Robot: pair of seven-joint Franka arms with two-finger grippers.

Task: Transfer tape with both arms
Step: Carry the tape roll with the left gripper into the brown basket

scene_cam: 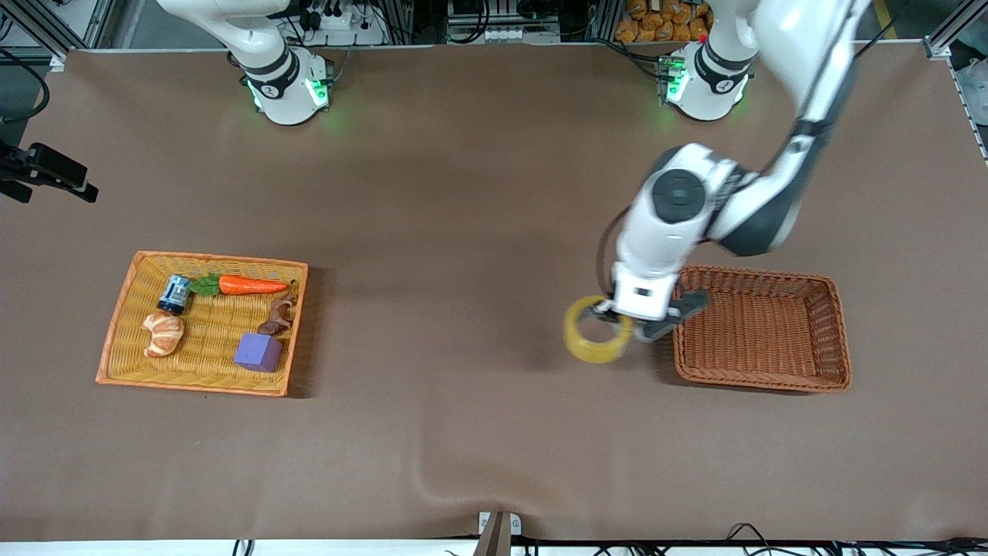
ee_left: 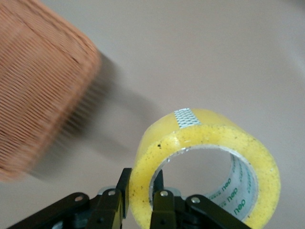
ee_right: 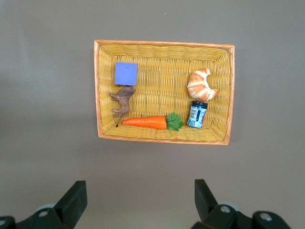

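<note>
**Tape pinched by the left hand beside the brown basket; right hand waits spread over the yellow basket**

We begin nearest the front camera. The tape sits over bare desk, just beside the brown basket at the left arm's end. Its lower edge hangs well clear of the desk. The left hand has its fingers pressed together on the roll's wall, one inside the core and one outside, so the ring stands on edge with its hole open. We judge this rim pinch to be deliberate: it leaves most of the ring free.

The brown basket appears empty, and the left arm reaches down to the tape from its base at the top of the front view.

At the right arm's end lies the yellow basket, holding a purple block, a croissant toy, a brown figure, a small can and a carrot.

The right hand hangs above that basket, fingers spread wide and holding nothing. That arm waits. We judge that no handover is coming, with the two hands well apart.
</note>
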